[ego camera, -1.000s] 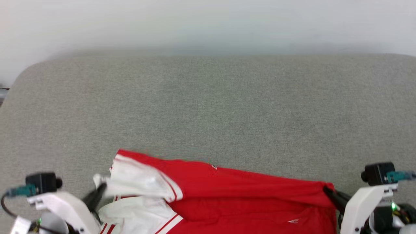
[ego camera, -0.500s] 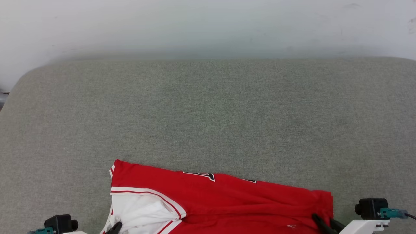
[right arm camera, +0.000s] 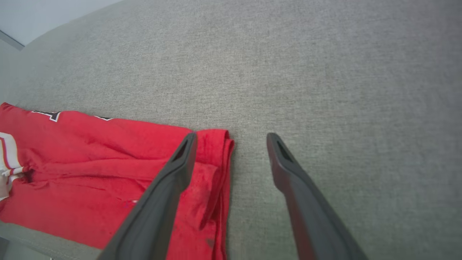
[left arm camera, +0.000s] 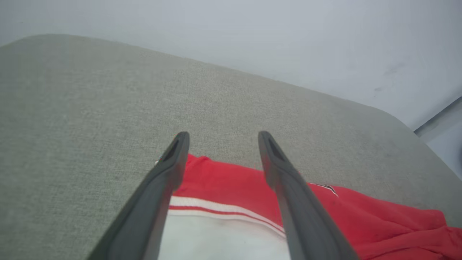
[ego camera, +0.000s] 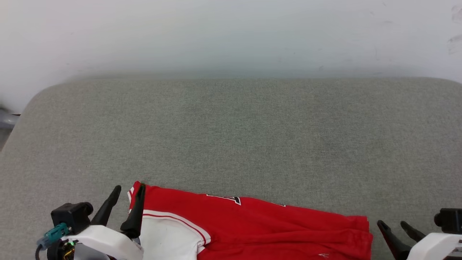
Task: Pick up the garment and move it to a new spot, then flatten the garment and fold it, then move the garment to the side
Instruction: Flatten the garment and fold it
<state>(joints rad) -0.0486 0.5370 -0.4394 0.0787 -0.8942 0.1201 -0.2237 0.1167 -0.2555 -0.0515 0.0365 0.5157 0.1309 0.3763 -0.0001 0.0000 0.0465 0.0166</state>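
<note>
The garment (ego camera: 252, 224), a bright red jersey with a white, red-striped panel at its left end, lies flat along the near edge of the grey surface (ego camera: 231, 137); parts of black letters show on its far edge. My left gripper (ego camera: 128, 191) stands open over the jersey's left corner (left arm camera: 223, 180), holding nothing. Just off the jersey's right edge (right arm camera: 216, 173), my right gripper (ego camera: 393, 225) is open too; its left finger hovers over the red cloth and its right finger over bare grey fabric.
The grey fabric surface stretches wide and bare beyond the jersey, up to a pale wall (ego camera: 231, 36). Its rounded far-left corner (ego camera: 39, 94) borders a lower grey floor area.
Both grippers have let go of the jersey and opened. The cloth, lifted and bunched a second ago, now lies flat on the surface. The head camera has shifted slightly.
</note>
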